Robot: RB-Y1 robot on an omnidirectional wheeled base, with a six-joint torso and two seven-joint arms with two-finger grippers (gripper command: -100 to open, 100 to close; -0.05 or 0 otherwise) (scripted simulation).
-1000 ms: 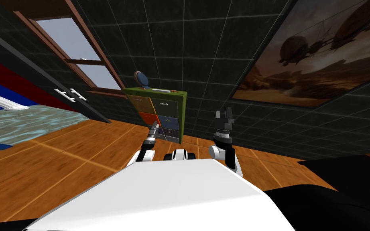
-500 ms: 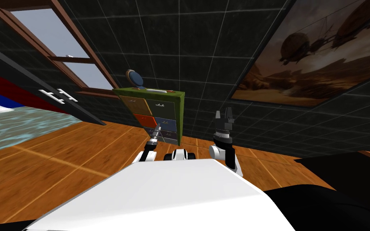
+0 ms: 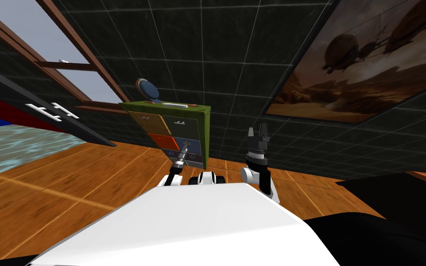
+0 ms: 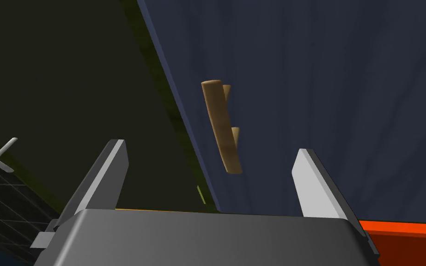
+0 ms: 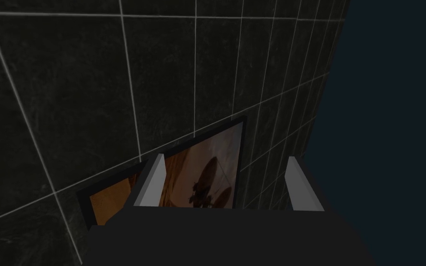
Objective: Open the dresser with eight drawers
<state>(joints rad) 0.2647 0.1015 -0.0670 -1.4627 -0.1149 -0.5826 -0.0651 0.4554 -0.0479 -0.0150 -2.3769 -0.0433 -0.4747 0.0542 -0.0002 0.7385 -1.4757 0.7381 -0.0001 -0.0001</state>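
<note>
— What is your left hand doing?
— My left hand (image 4: 209, 148) is spread wide and holds nothing. A tan bar handle (image 4: 221, 131) lies just ahead, in the gap between the two fingers, and touches neither.

— What is the handle on?
— It is on a navy drawer front (image 4: 327, 92) and stands off it on two short posts. Next to that is a dark front (image 4: 69, 83), with a thin green strip of frame between them. An orange front (image 4: 406, 238) borders the navy one along another edge.

— And the dresser itself?
— The dresser (image 3: 208, 131) is green and stands straight ahead of me on the wooden floor (image 3: 69, 184), backed against a dark tiled wall (image 3: 198, 46). In the head view my hand is right at the navy drawer, which is in the right column, second row down. The orange front is to its left and the dark one is above it. The fronts I can see look shut, and my arm partly hides the lowest rows.

— Anything on top?
— A round blue thing (image 3: 149, 90) with a brown rim stands upright near the left end. A flat white thing (image 3: 176, 105) lies beside it.

— Your other arm?
— My right hand (image 3: 258, 131) is raised, well off to the right of the dresser. Its fingers are also apart and empty.
</note>
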